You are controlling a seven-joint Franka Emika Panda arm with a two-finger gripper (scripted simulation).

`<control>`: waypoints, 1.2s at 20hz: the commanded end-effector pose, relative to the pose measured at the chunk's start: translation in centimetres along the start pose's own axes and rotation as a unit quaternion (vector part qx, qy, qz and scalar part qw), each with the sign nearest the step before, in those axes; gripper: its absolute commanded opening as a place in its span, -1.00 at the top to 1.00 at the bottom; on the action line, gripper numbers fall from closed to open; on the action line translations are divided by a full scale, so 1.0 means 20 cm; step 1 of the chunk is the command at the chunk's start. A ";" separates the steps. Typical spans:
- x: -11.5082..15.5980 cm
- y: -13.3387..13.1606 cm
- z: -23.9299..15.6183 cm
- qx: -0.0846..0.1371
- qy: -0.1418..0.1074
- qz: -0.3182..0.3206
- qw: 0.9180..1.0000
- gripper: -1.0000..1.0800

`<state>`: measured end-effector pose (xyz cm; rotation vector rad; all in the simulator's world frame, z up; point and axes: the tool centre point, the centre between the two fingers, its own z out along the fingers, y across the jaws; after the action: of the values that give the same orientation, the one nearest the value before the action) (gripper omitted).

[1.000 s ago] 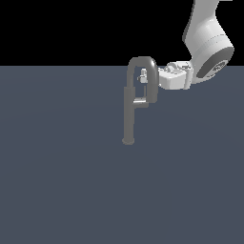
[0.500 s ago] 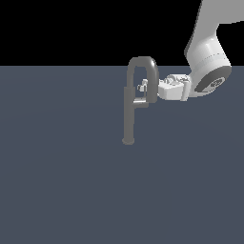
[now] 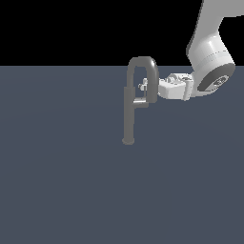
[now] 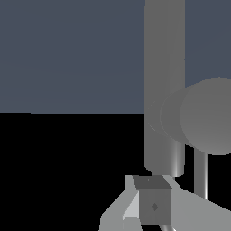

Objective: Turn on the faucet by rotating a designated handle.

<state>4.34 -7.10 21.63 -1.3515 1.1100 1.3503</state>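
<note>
Faucet (image 3: 128, 114) stands upright on dark grey floor (image 3: 71, 181), mid-scene. Gripper (image 3: 144, 87) reaches in from exterior view's right, fingertips tucked behind spout's down-leg; I cannot tell jaw width. Handle (image 3: 140, 103) juts from post just below fingertips; contact unclear. Wrist view: one finger (image 4: 153, 205) visible close against spout tube, cut off by frame edge.

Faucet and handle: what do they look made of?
The faucet looks like dull grey metal with a brushed or satin finish: a soft lengthwise sheen runs along its post and a small bright highlight shows on the spout's bend. The handle looks like lighter, silvery metal, a paler bar against the post. Both are simulator renders, so the material is only a guess from shading.
</note>
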 end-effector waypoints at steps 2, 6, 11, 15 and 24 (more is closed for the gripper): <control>-0.02 0.04 0.00 0.000 0.000 0.000 1.000 1.00; -0.03 0.05 0.00 0.001 0.000 0.000 1.000 1.00; -0.04 0.12 0.00 0.000 0.000 0.000 1.000 1.00; -0.04 0.17 0.00 0.000 0.000 0.000 1.000 1.00; -0.02 0.25 0.00 0.001 0.002 -0.004 1.000 1.00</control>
<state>0.43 -7.86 22.74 -1.3654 1.1032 1.3209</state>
